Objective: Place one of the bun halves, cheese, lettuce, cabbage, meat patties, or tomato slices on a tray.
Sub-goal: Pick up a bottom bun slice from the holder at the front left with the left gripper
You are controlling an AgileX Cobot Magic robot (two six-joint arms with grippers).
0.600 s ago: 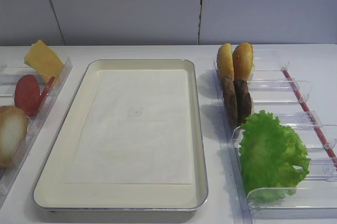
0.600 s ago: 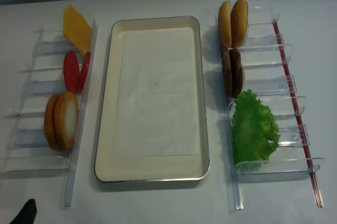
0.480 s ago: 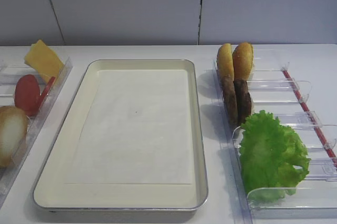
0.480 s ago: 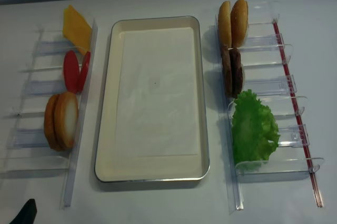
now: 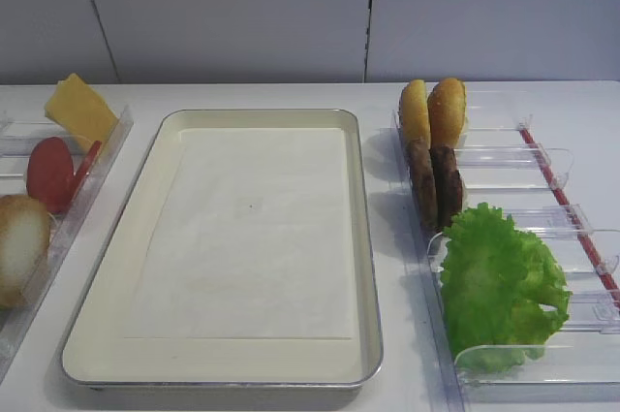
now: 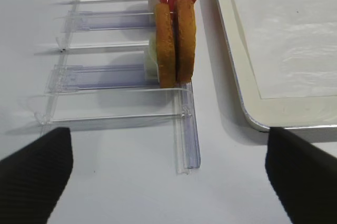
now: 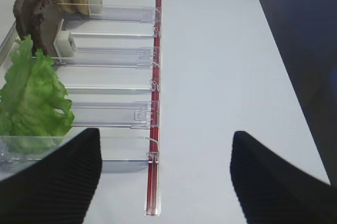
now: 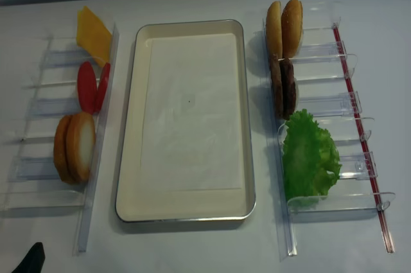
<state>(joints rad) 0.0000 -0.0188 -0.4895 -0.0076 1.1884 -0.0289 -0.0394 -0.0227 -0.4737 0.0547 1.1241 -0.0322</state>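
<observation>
- While seen whole only from above: tray, paper-lined, bare, centred between the two clear holders.
- In right holder: lettuce, meat patties on edge.
- In left holder: bun halves upright near tray rim, tomato slices, cheese.
- Left gripper spread wide, holding nothing, short of holder end.
- Right gripper likewise parted, empty, over bare table.

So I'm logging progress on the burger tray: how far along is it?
Nothing is done: the tray holds only its paper liner. Nothing is in hand: the left gripper hangs open before the bun halves, and the right gripper is open too. Picking and placing an ingredient is all left.
</observation>
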